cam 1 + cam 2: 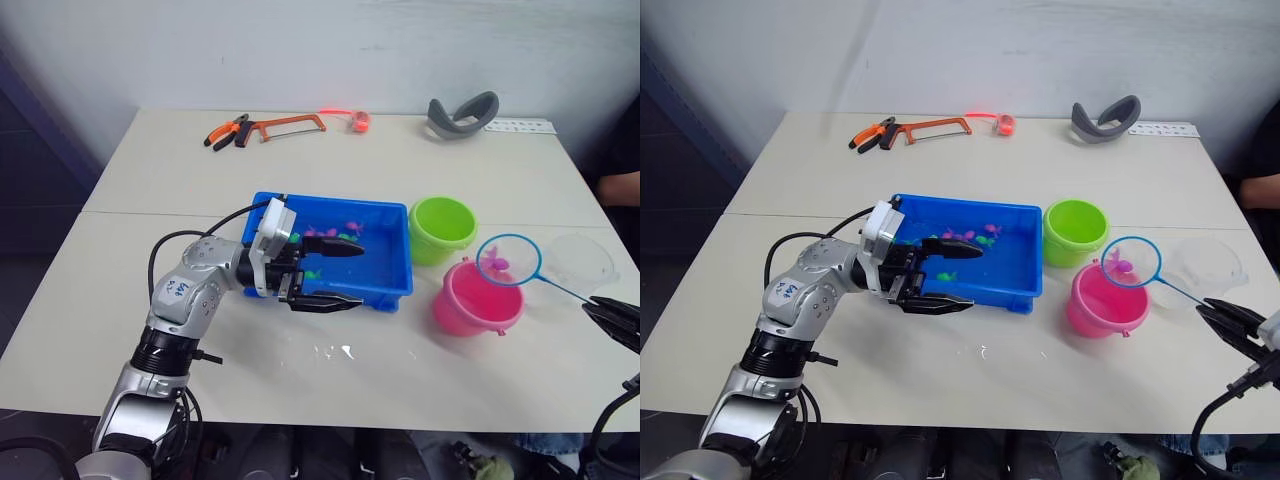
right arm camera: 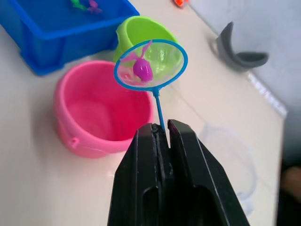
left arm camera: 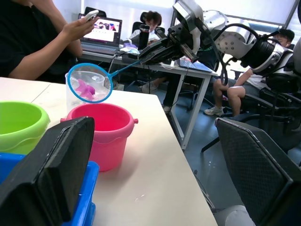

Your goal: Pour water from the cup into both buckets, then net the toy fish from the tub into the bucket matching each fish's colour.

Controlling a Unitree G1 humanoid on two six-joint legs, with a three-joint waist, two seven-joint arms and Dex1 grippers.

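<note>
One magenta fish netted, poised over pink pail

Right gripper (image 2: 160, 129), jaws clamped on the thin handle of the blue-rimmed hoop net (image 1: 508, 260), holds the small magenta plastic fish (image 2: 142, 69) above the bright pink plastic bucket's (image 1: 470, 305) rim, lower right of frame. Left gripper (image 1: 330, 275), jaws wide, hangs over the shallow blue plastic tub (image 1: 395, 290).

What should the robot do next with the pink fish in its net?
Probably tip the net over so the pink fish drops into the pink bucket. The right claw is shut on the net's handle, and the hoop hangs above that bucket's far rim, near the green bucket. Nudging it toward the pink bucket's middle first would be safer.
</note>
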